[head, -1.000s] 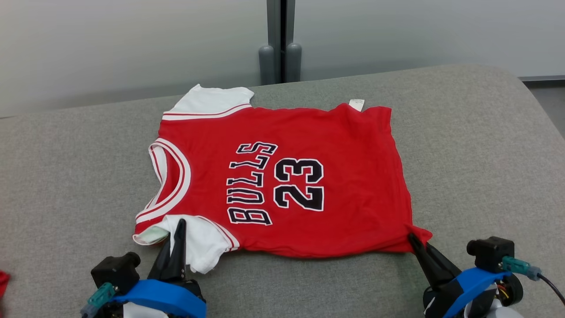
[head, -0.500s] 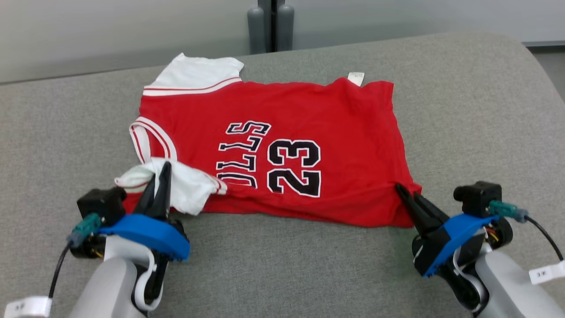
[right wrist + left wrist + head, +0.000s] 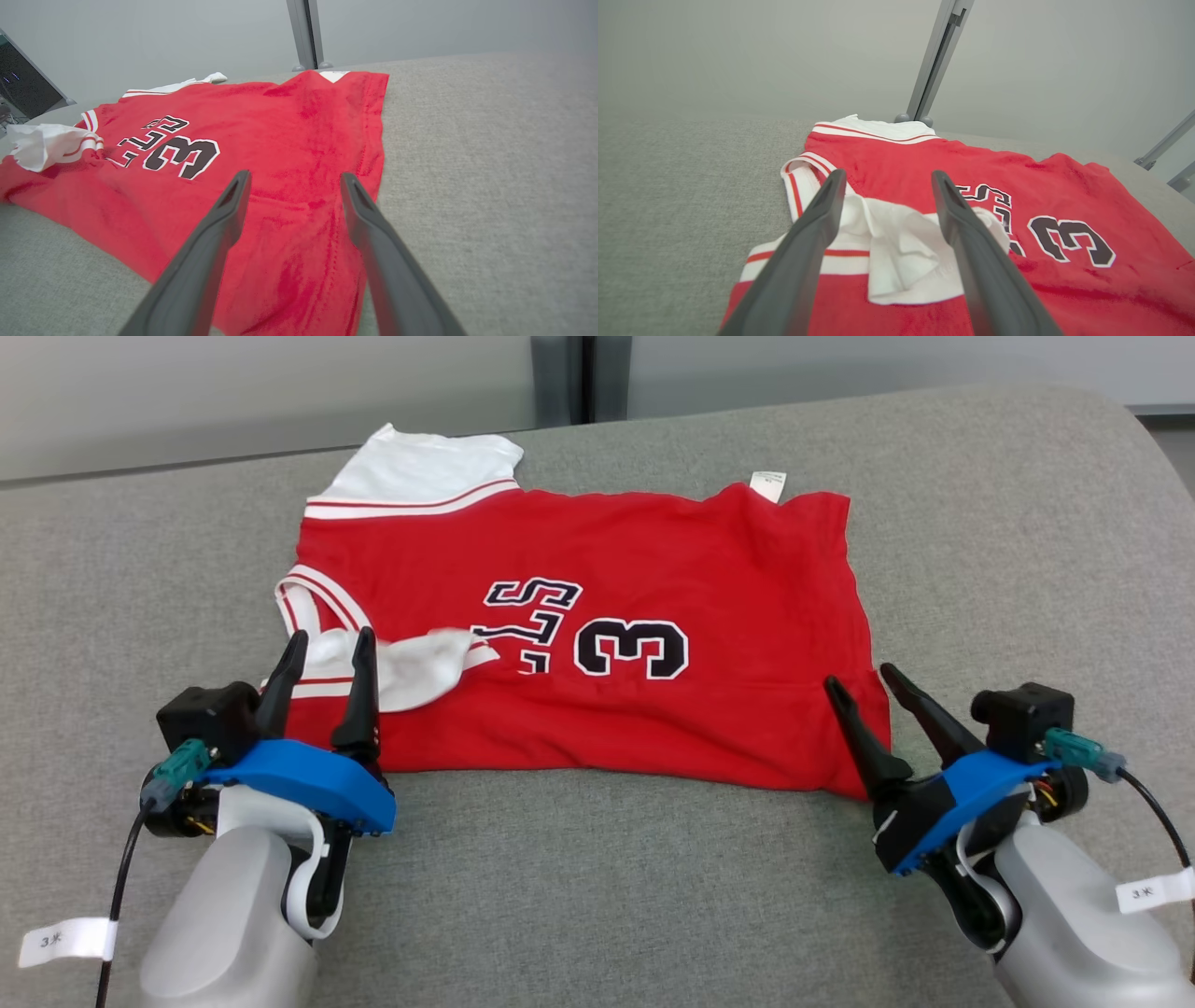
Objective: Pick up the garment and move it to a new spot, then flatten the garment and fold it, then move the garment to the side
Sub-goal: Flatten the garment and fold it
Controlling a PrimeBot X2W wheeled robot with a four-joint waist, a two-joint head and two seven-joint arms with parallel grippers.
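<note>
With both pairs of jaws standing wide and nothing between them, the left gripper hangs over the white sleeve and the right gripper over the near right corner of the garment. The red jersey lies on the grey cushion, its near half folded over so that of the number 23 just the 3 shows.

The risk, as I judge it, is a low finger catching cloth on the way out and dragging the fold open. The crumpled sleeve could also get trapped as a lump in the next fold.

The left wrist view shows that sleeve heaped in loose creases, which the head view flattens into a pale patch. The right wrist view shows the stitched hem under its 2 fingers; the head view gives the whole outline and the straight near fold edge
</note>
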